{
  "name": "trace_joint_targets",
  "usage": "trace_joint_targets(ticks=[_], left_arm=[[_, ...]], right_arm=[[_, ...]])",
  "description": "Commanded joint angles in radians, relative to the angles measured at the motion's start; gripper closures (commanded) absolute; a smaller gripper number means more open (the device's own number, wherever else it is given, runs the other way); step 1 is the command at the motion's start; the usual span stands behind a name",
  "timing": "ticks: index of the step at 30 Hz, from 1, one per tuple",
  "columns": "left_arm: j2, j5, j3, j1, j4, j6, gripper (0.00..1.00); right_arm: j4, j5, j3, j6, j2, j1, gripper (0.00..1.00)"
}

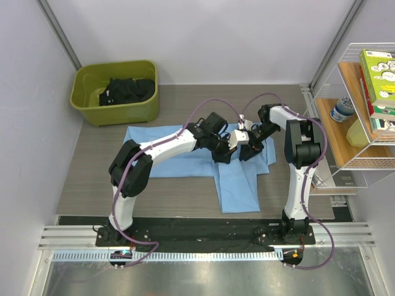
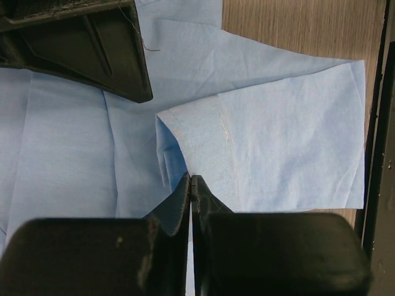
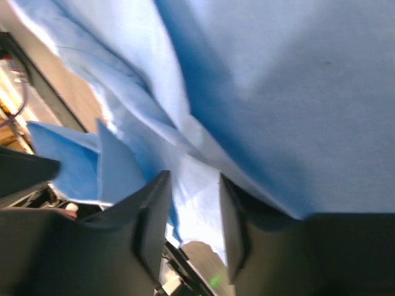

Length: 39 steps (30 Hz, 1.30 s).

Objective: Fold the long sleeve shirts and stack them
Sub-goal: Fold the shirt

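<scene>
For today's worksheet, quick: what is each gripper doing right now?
Left gripper: closed, pinching a fold of the light blue shirt.
Right gripper: open, shirt cloth showing between its jaws.

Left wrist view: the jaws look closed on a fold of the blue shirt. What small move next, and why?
Probably lift the left gripper a little, to check that the pinch holds. Its jaws are shut on a raised fold of the shirt, which otherwise lies flat on the table. The right gripper stands open around cloth, so it holds nothing.
</scene>
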<state>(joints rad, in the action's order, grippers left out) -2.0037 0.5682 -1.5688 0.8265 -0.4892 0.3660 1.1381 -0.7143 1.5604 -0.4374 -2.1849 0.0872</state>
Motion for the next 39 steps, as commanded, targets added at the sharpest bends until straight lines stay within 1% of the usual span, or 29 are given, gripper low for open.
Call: trace_joint_targets(ticks=[1,2,4,6,7,9,11,14,21,26,29,31,32,33,34,36,37,38,39], left_arm=[[0.071,0.007,0.021,0.005,0.015,-0.013,1.00],[0.075,-0.004,0.026,0.005,0.020,-0.013,1.00],[0.089,-0.013,0.035,0.002,0.026,-0.010,1.00],[0.097,-0.019,0.039,0.000,0.028,-0.004,1.00],[0.102,-0.021,0.039,0.000,0.031,0.002,1.00],[0.103,-0.022,0.038,0.000,0.031,0.008,1.00],[0.105,-0.024,0.039,0.000,0.031,0.016,1.00],[0.111,-0.028,0.035,0.000,0.041,0.016,1.00],[0.140,-0.047,0.032,-0.007,0.061,0.021,1.00],[0.152,-0.060,0.035,-0.013,0.070,0.016,1.00],[0.161,-0.070,0.035,-0.020,0.083,0.001,1.00],[0.167,-0.068,0.036,-0.026,0.089,-0.010,1.00],[0.171,-0.071,0.038,-0.029,0.089,-0.012,1.00],[0.174,-0.073,0.038,-0.032,0.089,-0.012,1.00],[0.184,-0.074,0.041,-0.033,0.086,-0.012,1.00],[0.198,-0.079,0.043,-0.047,0.071,-0.012,0.99],[0.212,-0.085,0.039,-0.056,0.069,-0.030,0.97],[0.238,-0.091,0.035,-0.069,0.064,-0.050,0.90],[0.250,-0.079,0.024,-0.107,0.049,-0.070,0.69]], right_arm=[[0.064,-0.114,0.026,-0.069,0.066,-0.007,0.52],[0.072,-0.117,0.023,-0.087,0.082,-0.007,0.49],[0.091,-0.106,0.004,-0.112,0.118,-0.021,0.47],[0.107,-0.085,-0.011,-0.155,0.151,-0.038,0.41],[0.117,-0.091,-0.023,-0.174,0.158,-0.056,0.39],[0.161,-0.129,-0.031,-0.237,0.177,-0.070,0.29],[0.183,-0.174,-0.036,-0.282,0.185,-0.072,0.26],[0.161,-0.229,-0.057,-0.278,0.195,-0.066,0.25],[0.060,-0.293,-0.115,-0.279,0.203,-0.023,0.25],[0.045,-0.367,-0.138,-0.288,0.200,-0.004,0.28],[0.041,-0.399,-0.137,-0.285,0.200,0.031,0.35],[0.043,-0.422,-0.135,-0.282,0.201,0.049,0.47],[0.043,-0.425,-0.131,-0.278,0.206,0.052,0.56],[0.043,-0.430,-0.117,-0.273,0.208,0.052,0.74],[0.043,-0.429,-0.106,-0.264,0.211,0.052,0.83],[0.043,-0.422,-0.061,-0.239,0.226,0.052,0.97],[0.043,-0.419,-0.043,-0.233,0.234,0.051,0.99],[0.037,-0.412,-0.025,-0.218,0.241,0.051,0.99],[0.032,-0.407,0.013,-0.202,0.258,0.051,0.99]])
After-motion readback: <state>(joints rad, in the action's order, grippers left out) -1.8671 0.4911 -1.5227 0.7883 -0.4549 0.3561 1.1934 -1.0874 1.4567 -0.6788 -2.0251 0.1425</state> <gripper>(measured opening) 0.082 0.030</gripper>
